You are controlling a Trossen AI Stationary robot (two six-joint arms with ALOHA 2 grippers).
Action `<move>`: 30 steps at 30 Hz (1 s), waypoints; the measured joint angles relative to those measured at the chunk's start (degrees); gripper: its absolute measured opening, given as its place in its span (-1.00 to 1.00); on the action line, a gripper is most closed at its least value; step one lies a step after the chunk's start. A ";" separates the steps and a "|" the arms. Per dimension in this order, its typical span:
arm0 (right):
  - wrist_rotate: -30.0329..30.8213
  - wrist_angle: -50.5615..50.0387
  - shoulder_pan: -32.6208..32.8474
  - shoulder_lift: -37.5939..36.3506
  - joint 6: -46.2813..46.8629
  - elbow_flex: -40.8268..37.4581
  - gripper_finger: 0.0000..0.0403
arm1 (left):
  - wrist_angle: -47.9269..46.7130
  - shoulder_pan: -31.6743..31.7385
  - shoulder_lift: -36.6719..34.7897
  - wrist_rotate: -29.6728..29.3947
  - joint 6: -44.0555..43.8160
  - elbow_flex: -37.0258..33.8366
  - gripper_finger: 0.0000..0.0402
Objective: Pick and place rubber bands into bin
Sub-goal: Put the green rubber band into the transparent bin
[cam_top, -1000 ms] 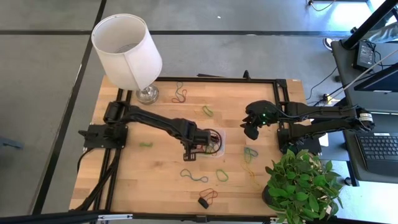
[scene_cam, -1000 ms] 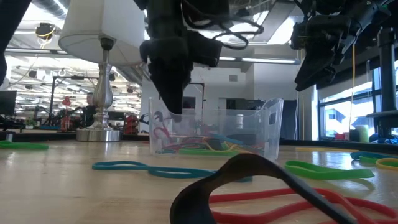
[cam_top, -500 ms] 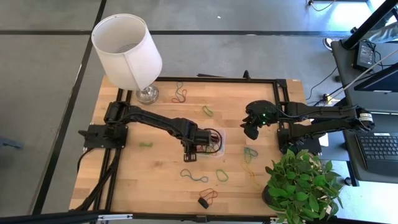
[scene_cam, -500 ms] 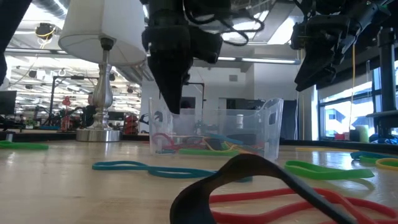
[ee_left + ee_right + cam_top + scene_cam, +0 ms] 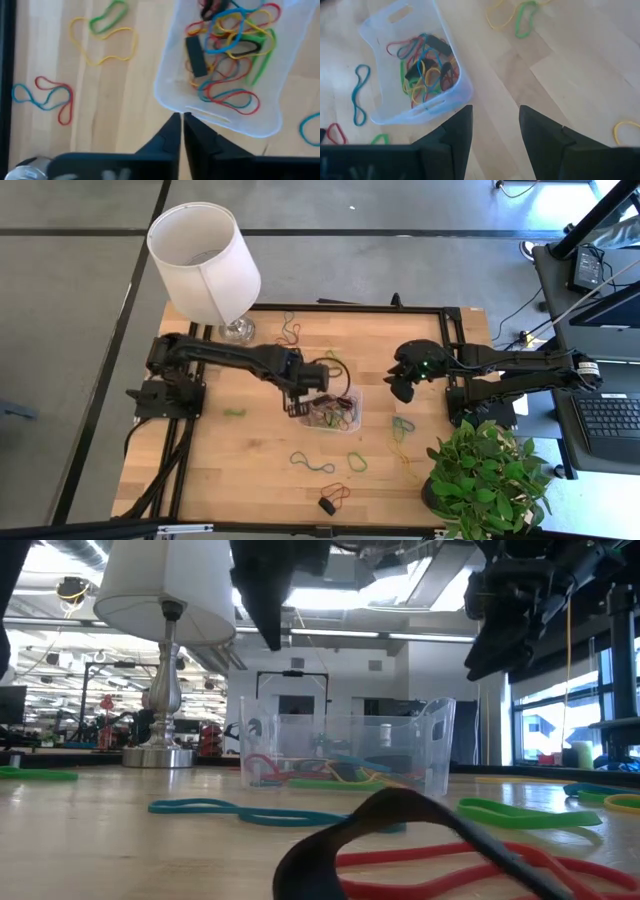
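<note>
Pale wooden table (image 5: 260, 470) in a black frame, open workshop behind. Left gripper (image 5: 181, 131): fingers pressed together, nothing between them, hanging above the near wall of the bin (image 5: 333, 412), risen clear of it. The bin holds a tangle of rubber bands (image 5: 231, 47). Loose bands lie scattered: a blue one (image 5: 312, 463), a green one (image 5: 357, 462), a red-and-black pair (image 5: 332, 497) at the table's front edge. Right gripper (image 5: 491, 125) waits, fingers spread, empty, beside the bin. White lamp (image 5: 204, 260) at the far corner.
</note>
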 joint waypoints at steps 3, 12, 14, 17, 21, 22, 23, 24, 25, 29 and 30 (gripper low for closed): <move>0.01 1.40 0.00 0.00 0.01 0.00 -0.18 | 0.79 2.47 -2.02 1.27 -0.29 -3.08 -0.98; 0.01 2.77 0.00 0.00 0.01 0.00 -0.18 | 17.07 7.13 -9.42 7.36 1.52 -19.76 -0.99; 0.01 3.00 0.00 0.02 1.22 0.00 -0.18 | 21.54 7.25 -12.00 7.52 1.49 -24.48 -0.99; 0.73 8.83 -0.10 1.00 4.20 0.00 -0.18 | 27.46 7.25 -16.46 7.52 1.23 -31.54 -0.99; 1.64 23.94 -0.86 5.70 0.48 0.03 -0.18 | 33.97 7.25 -22.98 7.39 0.20 -40.38 -0.99; 1.76 27.39 -0.90 7.65 -0.42 0.29 -0.18 | 34.90 7.25 -24.73 7.31 -0.29 -42.46 -0.99; 1.80 29.52 -1.06 10.02 -1.85 1.07 -0.18 | 35.87 7.25 -26.26 7.25 -0.86 -44.37 -0.99; 2.16 30.19 -1.20 12.47 -3.32 2.41 -0.18 | 37.30 7.25 -27.78 7.23 -1.04 -46.24 -0.99; 2.76 29.87 -1.32 15.22 -4.55 4.31 -0.18 | 38.05 7.26 -29.32 7.21 -1.13 -48.02 -0.99; 4.57 22.31 -3.29 27.11 -6.03 15.27 -0.18 | 40.02 7.50 -34.57 6.10 -1.11 -53.95 -0.99; 4.56 19.59 -4.00 30.42 -5.78 18.66 -0.18 | 40.29 7.80 -35.74 5.91 -1.08 -55.12 -0.99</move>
